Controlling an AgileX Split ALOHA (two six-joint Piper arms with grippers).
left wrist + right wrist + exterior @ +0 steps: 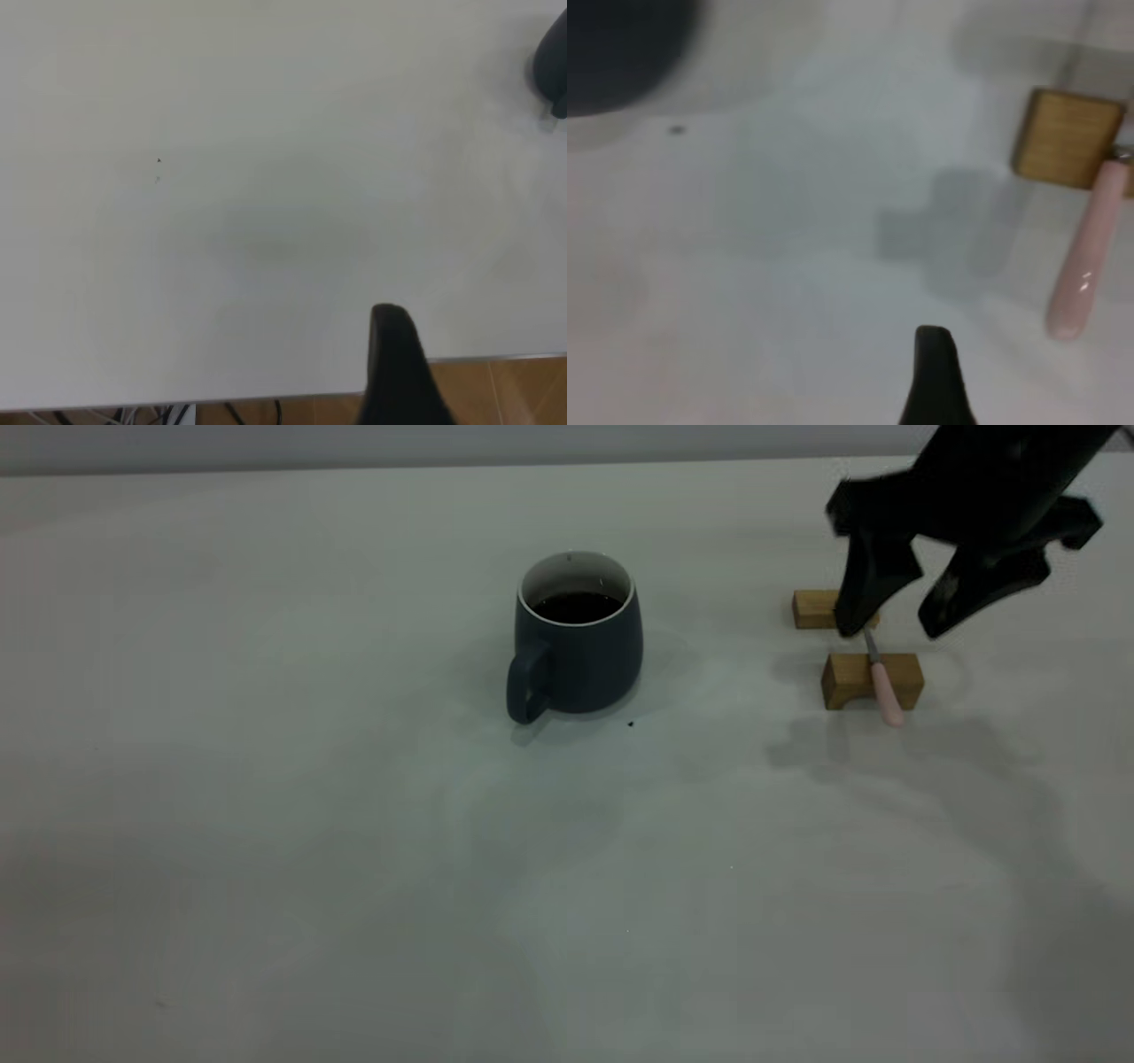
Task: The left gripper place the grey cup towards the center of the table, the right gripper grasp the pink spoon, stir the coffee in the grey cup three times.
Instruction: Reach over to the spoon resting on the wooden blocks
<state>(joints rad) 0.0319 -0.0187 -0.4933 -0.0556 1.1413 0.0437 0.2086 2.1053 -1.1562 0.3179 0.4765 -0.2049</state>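
The table [266, 868] spreads wide and pale, and the grey cup [578, 642] already stands near its middle, well off to the side of the right gripper [893, 627], handle turned to the near left in the exterior view, coffee [576, 607] dark inside. That gripper hangs just above the spoon's rest with its two thick fingers spread, one finger directly over the far wooden block [813, 608], the other out past the near wooden block [872, 679]. Below and between those fingers lies the pink spoon [883, 684], bridged across the blocks, pink handle poking over the near one.

The risk here: coming down off-line, a finger could clip a block and roll the slim spoon away, or pinch the metal neck and let it pivot. Later, a tilted spoon could knock the cup's rim and slop coffee.

The spoon's bowl is hidden behind the finger. The left gripper [399, 372] shows only one finger over the table's edge, so I cannot tell its state; it is probably parked clear.
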